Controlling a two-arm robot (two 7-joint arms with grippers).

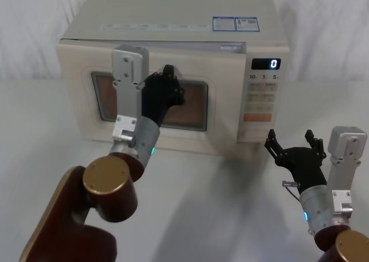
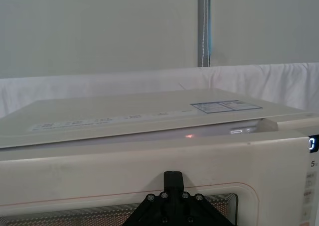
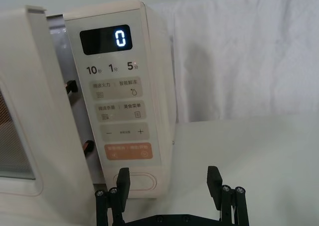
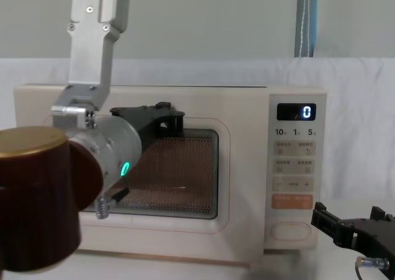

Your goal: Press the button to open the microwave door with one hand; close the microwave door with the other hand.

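- Left arm: nearest the head camera, its brown joint fills the foreground. The left gripper [image 1: 167, 86] is raised against the window of the door [image 1: 222, 115]. Whether its jaws are spread or pressed together cannot be told; they point at the glass.
- Right gripper [image 1: 293, 146]: low over the bench [image 1: 190, 210], in front of the keypad panel and apart from it. Jaws spread, pinching nothing; the right wrist view shows both fingers [image 3: 123, 178] clear, with the button [image 3: 137, 180] just beyond them.
- Door: ajar. In the right wrist view its latch edge stands off the keypad panel, with a gap and two latch hooks visible between. The left wrist view shows the door's top edge forward of the oven casing. The gap is narrow.
- Progress, as judged: the opening step appears done, since the door is unlatched and the right gripper stands off the button. The closing step is in hand; the left gripper is placed to push the door home. It is not yet flush.
- Appearance: wide cream panel, dark mesh window with rounded corners, hinged on the robot's left. The button is a cream oval at the foot of the keypad, below an orange key [image 3: 127, 151]. The display [image 1: 266, 64] reads 0.
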